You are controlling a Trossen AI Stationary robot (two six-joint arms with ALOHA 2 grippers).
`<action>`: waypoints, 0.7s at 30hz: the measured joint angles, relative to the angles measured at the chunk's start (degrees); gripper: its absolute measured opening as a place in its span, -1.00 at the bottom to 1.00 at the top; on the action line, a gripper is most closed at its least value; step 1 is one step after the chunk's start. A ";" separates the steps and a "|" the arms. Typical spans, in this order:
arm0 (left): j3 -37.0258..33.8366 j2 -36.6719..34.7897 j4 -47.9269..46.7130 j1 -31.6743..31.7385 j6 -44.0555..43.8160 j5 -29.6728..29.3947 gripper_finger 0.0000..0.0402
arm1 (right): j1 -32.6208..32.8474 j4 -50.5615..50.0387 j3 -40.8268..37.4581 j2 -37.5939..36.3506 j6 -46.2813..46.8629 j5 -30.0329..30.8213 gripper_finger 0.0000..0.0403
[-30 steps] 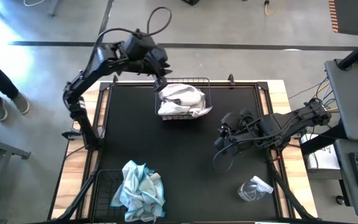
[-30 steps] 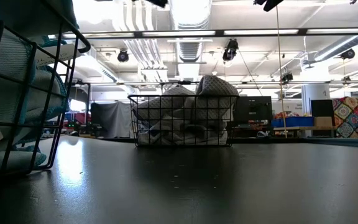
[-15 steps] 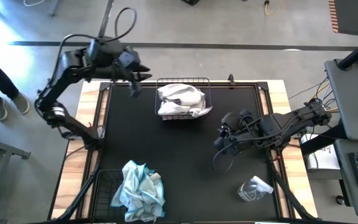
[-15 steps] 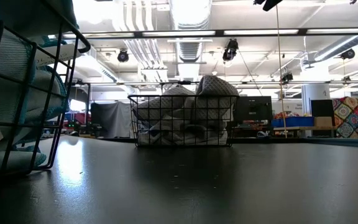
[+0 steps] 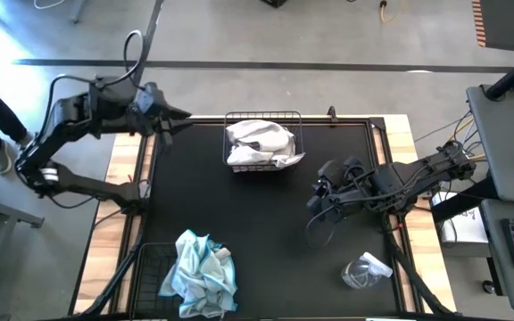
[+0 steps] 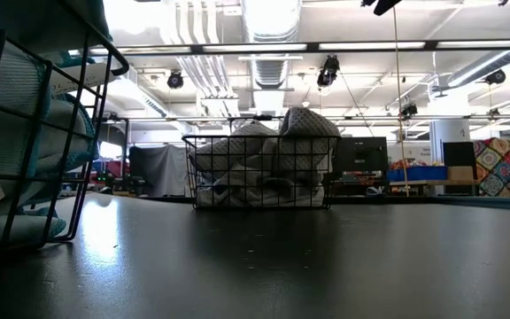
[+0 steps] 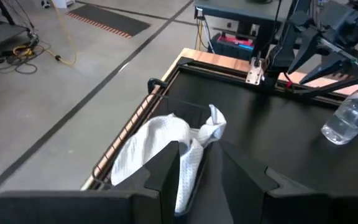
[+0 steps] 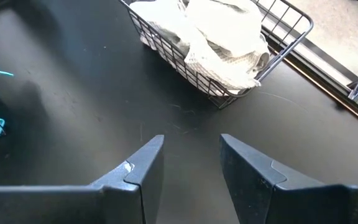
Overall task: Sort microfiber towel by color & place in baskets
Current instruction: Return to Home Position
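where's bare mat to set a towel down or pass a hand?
Free: mat centre, between the white-towel basket and the blue-towel basket; also the left strip from the left hand to the blue-towel basket. Crowded: right side, under the right hand and arm, plus the clear plastic bottle.

Middle of the mat (image 5: 230, 205) lay open from left edge to centre, white-towel basket (image 5: 275, 114) stood at the far edge, blue-towel basket (image 5: 150, 259) filled the near left corner, right arm (image 5: 409, 183) lay low across the right side, clear plastic bottle sat near the right front corner, left gripper (image 5: 181, 120) hung over the far left corner.
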 joint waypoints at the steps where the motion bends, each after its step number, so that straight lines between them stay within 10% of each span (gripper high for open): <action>1: -1.71 -1.26 0.47 0.00 -0.60 0.01 -0.53 | 0.00 0.04 0.00 0.00 -0.01 0.01 -0.28; 21: -28.18 -19.96 18.17 0.02 -9.82 6.98 -0.53 | 0.00 2.77 0.00 0.00 3.88 0.03 -0.28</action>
